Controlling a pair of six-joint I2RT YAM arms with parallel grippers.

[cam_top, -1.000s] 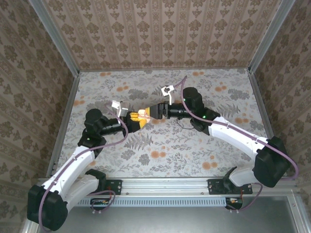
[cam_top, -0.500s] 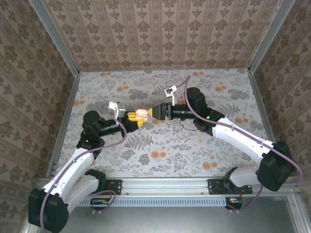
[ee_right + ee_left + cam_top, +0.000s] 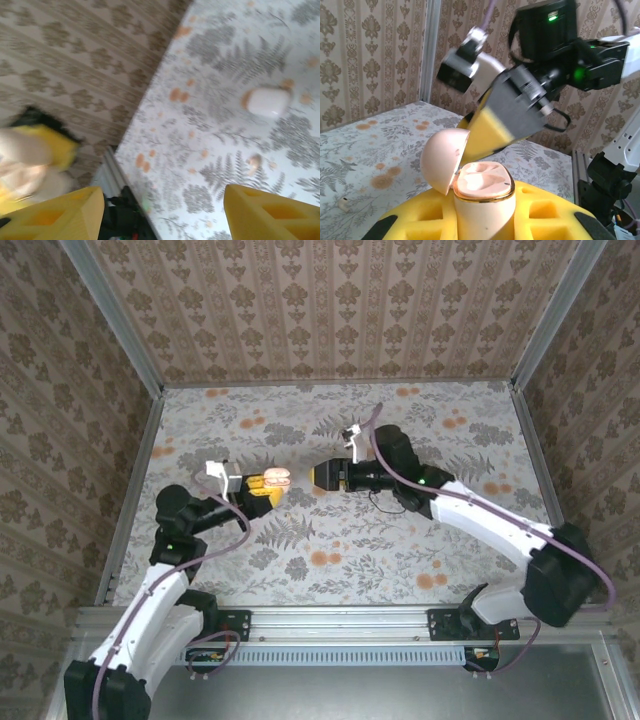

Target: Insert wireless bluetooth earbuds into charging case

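The charging case is a pale pinkish-cream rounded box with a gold rim. It stands upright in my left gripper, whose yellow pads are shut on its body. Its lid is hinged open and both wells look empty. From above, the case sits at the tip of the left gripper. My right gripper hangs a short way to the right of it, open with nothing between its fingers. A small pale piece, possibly an earbud, lies on the table.
In the blurred right wrist view, a white rounded piece and a smaller pale one lie on the floral table. Patterned walls enclose the table, and a metal rail runs along its near edge.
The two grippers were together at the case; now they are apart. The left arm has drawn back to the left with the case, and the right gripper stands free of it.
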